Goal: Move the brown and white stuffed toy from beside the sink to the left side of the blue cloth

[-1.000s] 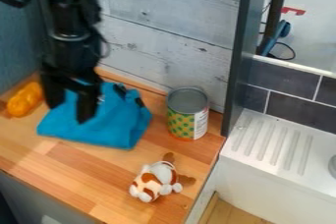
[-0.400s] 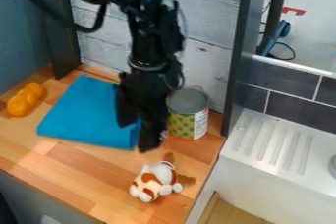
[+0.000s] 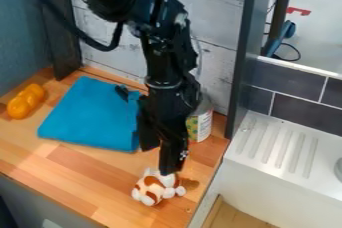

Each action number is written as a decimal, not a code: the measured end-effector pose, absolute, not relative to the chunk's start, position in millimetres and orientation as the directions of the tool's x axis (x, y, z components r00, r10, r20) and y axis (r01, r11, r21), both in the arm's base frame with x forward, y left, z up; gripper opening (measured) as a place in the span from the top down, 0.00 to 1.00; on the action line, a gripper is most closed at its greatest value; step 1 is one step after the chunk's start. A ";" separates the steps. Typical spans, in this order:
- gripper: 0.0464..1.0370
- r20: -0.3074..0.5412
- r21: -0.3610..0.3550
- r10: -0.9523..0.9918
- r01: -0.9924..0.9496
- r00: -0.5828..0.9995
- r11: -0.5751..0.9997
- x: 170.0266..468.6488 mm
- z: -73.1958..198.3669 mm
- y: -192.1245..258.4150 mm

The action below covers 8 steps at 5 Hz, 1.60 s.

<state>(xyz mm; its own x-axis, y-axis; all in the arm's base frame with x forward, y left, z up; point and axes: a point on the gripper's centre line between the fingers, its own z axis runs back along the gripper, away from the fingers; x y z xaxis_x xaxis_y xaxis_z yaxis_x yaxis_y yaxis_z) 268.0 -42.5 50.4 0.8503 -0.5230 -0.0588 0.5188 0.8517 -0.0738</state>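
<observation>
Claw [image 3: 158,160] released and parted, right at the plush toy [image 3: 151,190], tabletop [image 3: 90,179] edge close sink-side, open wood opposite.

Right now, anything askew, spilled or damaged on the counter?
Nothing stands out. Blue cloth lies flat, can stands upright behind the open gripper, plush toy is near its fingertips. No spill visible.

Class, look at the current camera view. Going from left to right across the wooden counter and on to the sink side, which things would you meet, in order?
Orange lumpy object → blue folded cloth → brown-and-white plush toy → tin can → white ridged drainboard.
</observation>
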 end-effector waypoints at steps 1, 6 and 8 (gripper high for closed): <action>0.04 -0.126 -0.096 -0.537 0.528 0.834 0.844 274.8 32.3 -49.4; 0.61 -0.173 -0.114 -0.518 0.505 0.838 0.855 279.2 7.2 -60.8; 0.66 -0.096 -0.053 -0.521 0.519 0.848 0.853 286.5 44.5 -49.6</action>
